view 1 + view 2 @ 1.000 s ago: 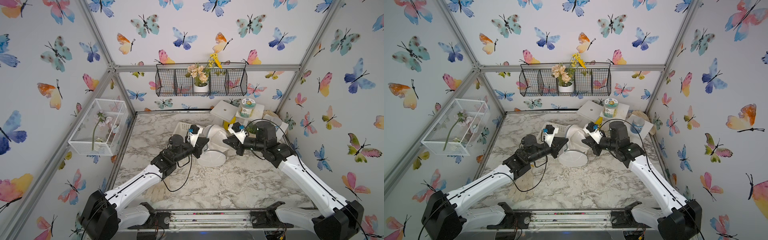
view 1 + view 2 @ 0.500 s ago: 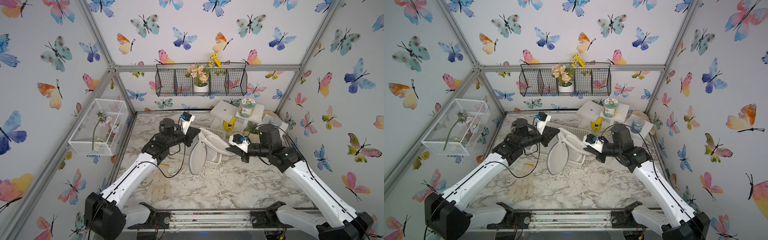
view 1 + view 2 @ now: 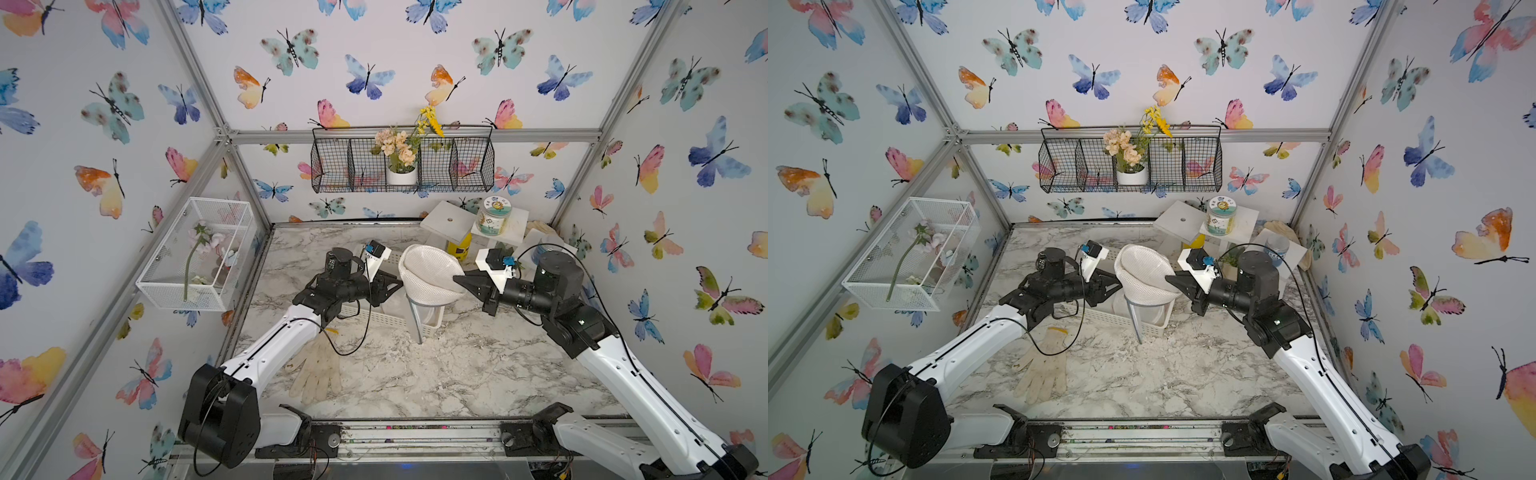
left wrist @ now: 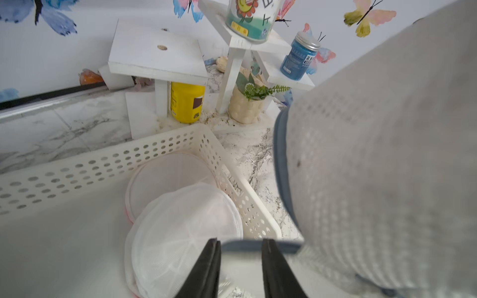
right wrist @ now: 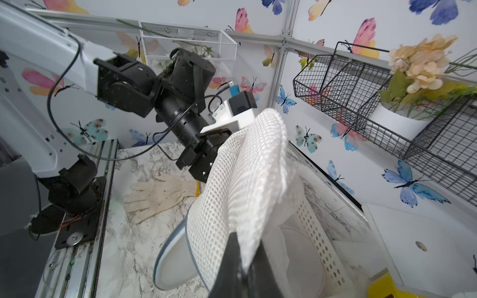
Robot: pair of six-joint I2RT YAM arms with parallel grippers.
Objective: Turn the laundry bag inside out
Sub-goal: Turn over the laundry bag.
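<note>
The laundry bag (image 3: 432, 272) (image 3: 1144, 272) is white mesh with a blue-grey rim and hangs in the air over a white basket. My right gripper (image 3: 459, 280) (image 3: 1170, 279) (image 5: 245, 245) is shut on a fold of its mesh (image 5: 245, 180) from the right. My left gripper (image 3: 397, 284) (image 3: 1117, 286) (image 4: 240, 242) is at the bag's left side, open, its jaws a little apart. The bag's rim lies across its tips, and the mesh (image 4: 374, 180) fills the view beside it. The bag's lower ring (image 5: 175, 258) dangles toward the table.
A white perforated basket (image 3: 374, 320) (image 4: 154, 152) under the bag holds more mesh bags (image 4: 180, 232). A work glove (image 3: 318, 370) (image 5: 160, 193) lies near the left arm. White stands with jars (image 3: 492, 216) and a yellow tub (image 4: 187, 102) crowd the back right corner.
The left gripper's jaws have parted from shut and it has come down. The bag, stretched between both grippers before, now hangs bunched from the right gripper.
</note>
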